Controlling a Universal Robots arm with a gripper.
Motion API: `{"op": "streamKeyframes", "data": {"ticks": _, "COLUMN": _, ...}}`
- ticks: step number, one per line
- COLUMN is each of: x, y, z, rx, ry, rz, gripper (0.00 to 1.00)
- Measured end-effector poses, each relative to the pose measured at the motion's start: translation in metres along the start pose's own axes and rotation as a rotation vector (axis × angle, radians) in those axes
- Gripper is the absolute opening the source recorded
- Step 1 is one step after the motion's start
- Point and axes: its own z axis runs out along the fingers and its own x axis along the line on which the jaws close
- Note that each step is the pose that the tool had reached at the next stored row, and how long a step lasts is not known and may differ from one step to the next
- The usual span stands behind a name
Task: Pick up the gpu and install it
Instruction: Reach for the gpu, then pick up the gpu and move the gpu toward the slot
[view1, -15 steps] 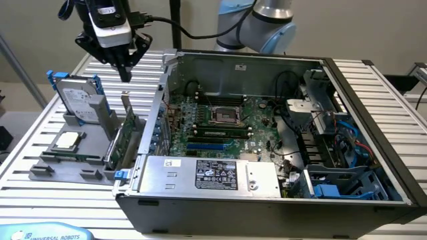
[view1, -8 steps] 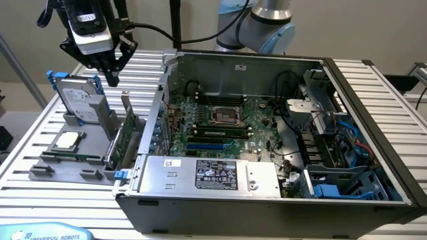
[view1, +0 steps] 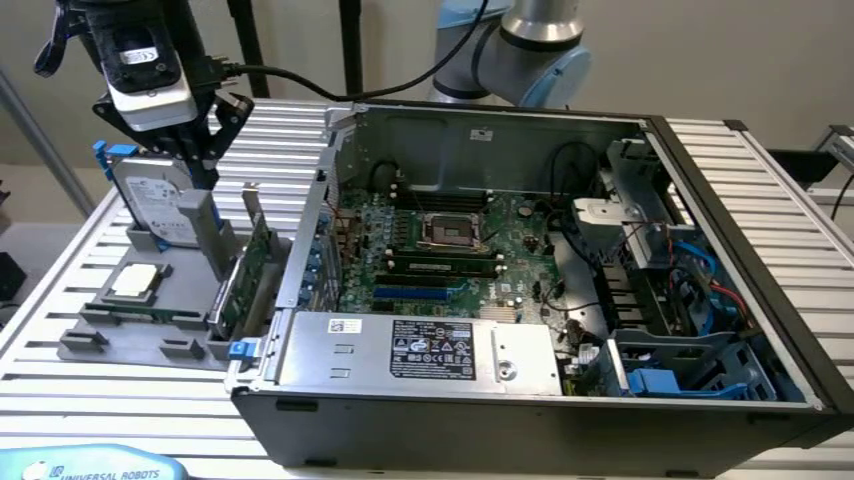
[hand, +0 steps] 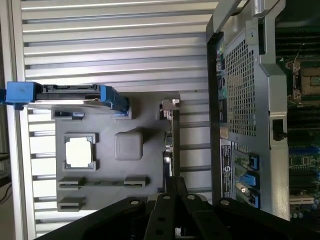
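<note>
table (view1: 747, 170): slatted aluminium, runs under everything and is the biggest thing in the exterior view. It's also the pale ribbed surface in the wrist view (hand: 110, 45).

PC case (view1: 534, 430): black tower lying on its side with the panel off, taking up the centre and right of the exterior view. Its perforated metal back wall shows in the wrist view (hand: 240, 100).

motherboard (view1: 441, 250): green, flat on the case floor, mid-frame.

arm (view1: 534, 45): silver and blue joint, top centre, behind the case.

holder (view1: 120, 340): grey parts tray on the table, lower left, just beside the case (hand: 145, 120).

claw (view1: 200, 172): upper left of the exterior view, pointing down over the back of the holder. The fingers are drawn together at the tips with nothing between them. In the wrist view they line up with the card's thin edge (hand: 173, 186).

hard drive (view1: 147, 200): silver with blue rails, standing at the back of the holder (hand: 65, 95).

gpu (view1: 247, 275): standing on edge in the holder, on the side nearest the case, with the bracket end sticking up. It's not gripped. It's edge-on in the wrist view (hand: 170, 145).

CPU chip (view1: 138, 282): small silver square, flat in its pocket (hand: 80, 151).
</note>
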Motion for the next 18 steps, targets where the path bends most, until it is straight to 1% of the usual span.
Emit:
{"op": "streamKeyframes", "data": {"ticks": 1, "x": 0.0006, "y": -0.0018, "z": 0.0000, "rx": 0.0001, "ry": 0.0001, "rz": 0.000, "gripper": 0.11}}
{"op": "streamKeyframes", "data": {"ticks": 14, "x": 0.0006, "y": -0.0019, "z": 0.0000, "rx": 0.0000, "ry": 0.0000, "rz": 0.000, "gripper": 0.11}}
{"op": "streamKeyframes", "data": {"ticks": 15, "x": 0.0006, "y": -0.0019, "z": 0.0000, "rx": 0.0001, "ry": 0.0000, "rz": 0.000, "gripper": 0.12}}
{"op": "streamKeyframes", "data": {"ticks": 16, "x": 0.0006, "y": -0.0019, "z": 0.0000, "rx": 0.0000, "ry": 0.0000, "rz": 0.000, "gripper": 0.18}}
{"op": "streamKeyframes", "data": {"ticks": 17, "x": 0.0006, "y": -0.0019, "z": 0.0000, "rx": 0.0000, "ry": 0.0000, "rz": 0.000, "gripper": 0.18}}
{"op": "streamKeyframes", "data": {"ticks": 18, "x": 0.0006, "y": -0.0019, "z": 0.0000, "rx": 0.0000, "ry": 0.0000, "rz": 0.000, "gripper": 0.24}}
